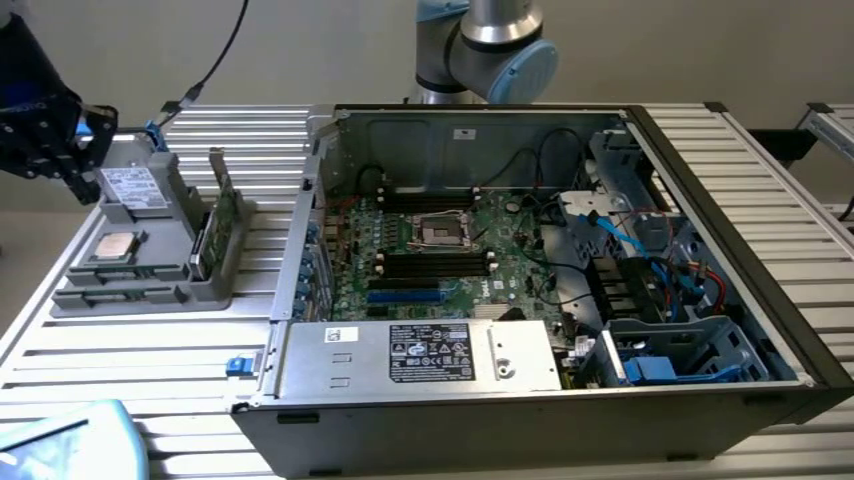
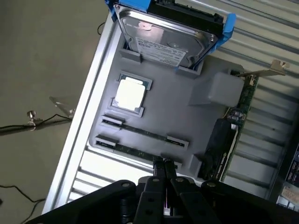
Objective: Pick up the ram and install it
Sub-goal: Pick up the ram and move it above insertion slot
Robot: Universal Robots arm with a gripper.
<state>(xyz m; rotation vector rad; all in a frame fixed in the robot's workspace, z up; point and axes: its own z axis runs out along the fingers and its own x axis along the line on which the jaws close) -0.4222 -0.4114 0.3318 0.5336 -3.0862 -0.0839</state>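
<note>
The black gripper (image 2: 164, 164) has its two fingers pressed tight together, holding nothing. Below it, the long thin dark-green ram stick (image 2: 133, 150) lies in the grey plastic tray (image 2: 177, 107), at the exterior view's left of the open computer case (image 1: 400, 140).

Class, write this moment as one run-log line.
gripper: shut | nearest: ram stick, lying in grey tray | pick-up: not yet done

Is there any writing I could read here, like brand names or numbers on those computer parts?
No text here can be read.
Black label on the power supply: print too small.
White label on the hard drive: blurred.
Processor chip: no legible markings.
</note>
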